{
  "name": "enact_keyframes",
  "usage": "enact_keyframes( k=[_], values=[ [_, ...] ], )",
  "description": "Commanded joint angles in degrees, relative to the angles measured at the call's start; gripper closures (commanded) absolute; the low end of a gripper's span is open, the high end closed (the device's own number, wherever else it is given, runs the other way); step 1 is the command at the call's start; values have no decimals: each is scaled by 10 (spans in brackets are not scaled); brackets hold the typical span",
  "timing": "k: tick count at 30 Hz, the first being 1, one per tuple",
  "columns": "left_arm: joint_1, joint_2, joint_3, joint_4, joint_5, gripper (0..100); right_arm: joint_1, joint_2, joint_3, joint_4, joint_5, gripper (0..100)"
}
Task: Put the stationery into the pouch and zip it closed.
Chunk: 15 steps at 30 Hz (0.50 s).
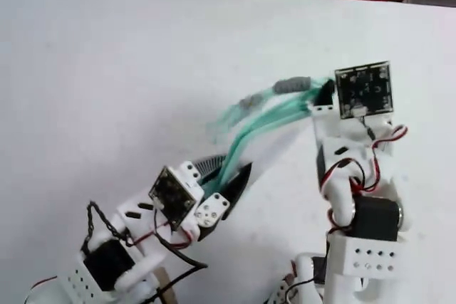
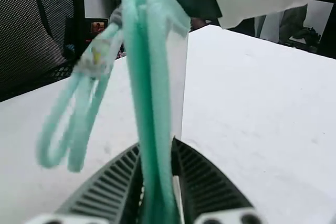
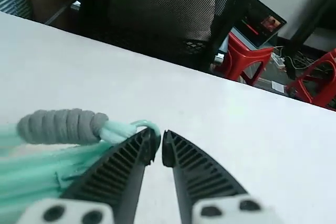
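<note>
Two arms hold a clear pouch (image 1: 265, 124) with a mint-green zip edge up off the white table (image 1: 107, 62), stretched between them. The left gripper (image 2: 156, 153) is clamped on the green edge, its ribbed black fingers (image 2: 202, 179) pressed against it from both sides. From the left wrist, the pouch rises straight out of that grip.

A green cord loop (image 2: 65, 129) hangs beside the pouch from a small pale tag (image 2: 97, 56). There is a yellowish mark on the tag, but any print on it is too blurred to read.

At the far end sits the right gripper (image 3: 158, 139), its fingers drawn almost together with only a slit between them. A thin green pull loop (image 3: 144, 125) lies against one fingertip; I can't tell whether it is actually pinched. Just beside it is a grey wound grip (image 3: 60, 126) on the cord.
</note>
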Motion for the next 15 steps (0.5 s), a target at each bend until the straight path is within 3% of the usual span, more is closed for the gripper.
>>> enact_keyframes(
  k=[1,15],
  values=[
    [4,-2,0,2,-4,977,45,11,2,-13,1,979],
    [0,-2,0,2,-5,977,75,119,-18,-37,-1,979]
  ],
)
